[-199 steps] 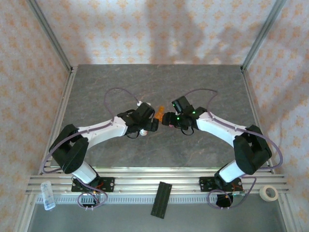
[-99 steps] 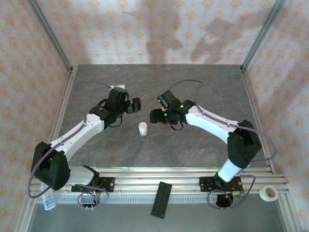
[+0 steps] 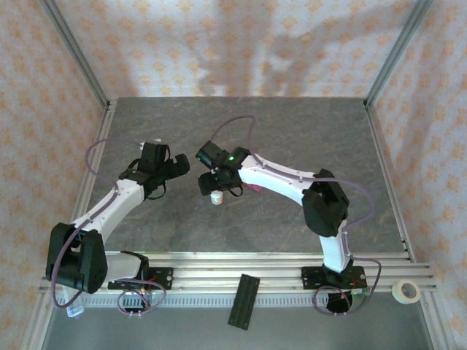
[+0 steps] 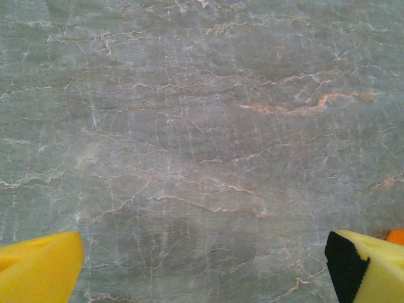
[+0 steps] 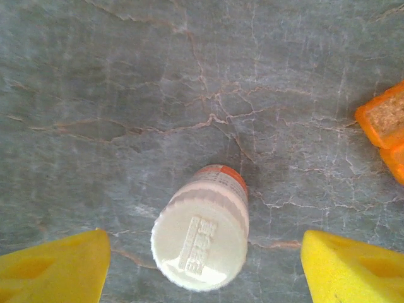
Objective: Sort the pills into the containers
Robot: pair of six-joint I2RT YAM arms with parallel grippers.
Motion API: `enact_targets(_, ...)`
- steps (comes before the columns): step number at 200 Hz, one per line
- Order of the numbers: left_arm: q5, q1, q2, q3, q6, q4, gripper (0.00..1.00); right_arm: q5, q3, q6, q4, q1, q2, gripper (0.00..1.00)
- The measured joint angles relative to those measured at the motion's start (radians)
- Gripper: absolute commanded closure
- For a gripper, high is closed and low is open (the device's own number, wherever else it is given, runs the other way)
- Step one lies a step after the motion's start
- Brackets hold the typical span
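Observation:
A small white bottle (image 5: pixel 201 240) with an orange band stands upright on the grey marbled table (image 3: pixel 306 138). My right gripper (image 5: pixel 205 268) hangs open right above it, one yellow fingertip (image 5: pixel 57 268) on each side of the cap, both clear of it. In the top view the bottle (image 3: pixel 216 197) peeks out just below the right gripper (image 3: pixel 211 182). The orange compartment of the containers (image 5: pixel 384 125) lies at the right edge of the right wrist view. A pink bit of the containers (image 3: pixel 257 188) shows beside the right arm. My left gripper (image 3: pixel 175 166) is open over bare table, its jaws wide apart. No pills show.
A black strip (image 3: pixel 244 300) lies across the front rails. A roll of tape (image 3: pixel 406 291) sits at the front right corner. Aluminium posts and patterned walls enclose the table on three sides.
The right gripper has swung left and now hovers over the white bottle. The left gripper has drawn back to the left, away from the centre, and holds nothing.

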Motion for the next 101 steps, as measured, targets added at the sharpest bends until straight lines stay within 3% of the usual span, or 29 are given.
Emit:
enact_targets(65, 0.023, 0.001, -0.011, 0.0, -0.018, 0.026, 0.0, 0.015, 0.024, -0.014, -0.049, 0.002, 0.076, 0.28)
enact_targets(83, 0.025, 0.005, -0.011, 0.0, -0.018, 0.029, 0.0, 0.015, 0.032, -0.017, -0.051, 0.002, 0.08, 0.36)
enact_targets(101, 0.027, 0.005, -0.011, 0.0, -0.018, 0.029, 0.0, 0.014, 0.038, -0.026, -0.05, 0.002, 0.084, 0.51)
